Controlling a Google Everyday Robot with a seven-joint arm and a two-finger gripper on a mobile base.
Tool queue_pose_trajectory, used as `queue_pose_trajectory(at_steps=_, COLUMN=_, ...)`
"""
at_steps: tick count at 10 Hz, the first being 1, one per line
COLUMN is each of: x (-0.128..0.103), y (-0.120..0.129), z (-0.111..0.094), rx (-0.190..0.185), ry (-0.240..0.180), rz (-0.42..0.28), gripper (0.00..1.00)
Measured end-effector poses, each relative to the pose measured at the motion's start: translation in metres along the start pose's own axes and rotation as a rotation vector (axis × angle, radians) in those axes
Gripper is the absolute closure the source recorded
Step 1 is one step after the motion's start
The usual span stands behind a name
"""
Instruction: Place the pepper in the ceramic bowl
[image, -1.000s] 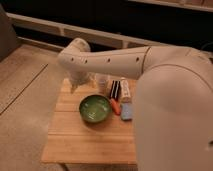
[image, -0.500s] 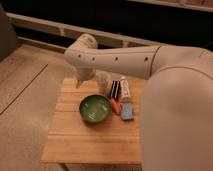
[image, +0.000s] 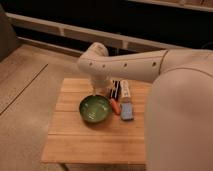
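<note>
Writing first: some print on the dark-and-white packet (image: 116, 90) and on the white packet (image: 125, 90) beside it, both upright near the far edge of the surface (image: 85, 145), but too small to read.

Pepper (image: 115, 106): lies flat on the surface, just right of the ceramic bowl (image: 95, 109), close to its rim; cannot tell whether touching. Points with one end toward the far edge and with the other toward the near right corner. Not yet in the bowl. Blue block (image: 127, 112): lies just right of the pepper, a little closer to the near edge.

Ceramic bowl: stands around the middle of the surface, slightly toward the far edge, glossy green inside with a darker rim.

Gripper (image: 102, 89): hangs at the end of the white arm (image: 125, 65), over the far part of the surface, just behind the far rim of the bowl and left of the packets. State of the jaws: part open.

Against half a second ago: rounded joint of the arm now more to the right and lower, closer to the bowl. Bowl, pepper, block and packets in the same places as then.

Open room: bare wood over the whole near half and along the left edge. Right edge covered by the white robot body (image: 180, 115); far edge crowded by the packets and the arm.
</note>
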Motion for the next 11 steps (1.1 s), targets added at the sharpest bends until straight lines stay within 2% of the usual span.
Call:
queue_pose_trajectory(at_steps=2, x=0.001, y=-0.029, z=0.009, rx=0.001, ry=-0.038, rz=0.086, gripper=0.35)
queue_pose_trajectory(at_steps=4, x=-0.006, y=-0.05, z=0.019, rx=-0.043, ry=-0.094, rz=0.143, gripper=0.35)
queue_pose_trajectory(at_steps=5, x=-0.008, y=-0.055, z=0.021, rx=-0.055, ry=-0.107, rz=0.155, gripper=0.35)
queue_pose_trajectory(at_steps=9, x=-0.009, y=-0.055, z=0.02, rx=-0.055, ry=-0.112, rz=0.15, gripper=0.35)
queue_pose_trajectory(at_steps=11, x=-0.003, y=-0.081, z=0.029, rx=-0.04, ry=-0.093, rz=0.215, gripper=0.35)
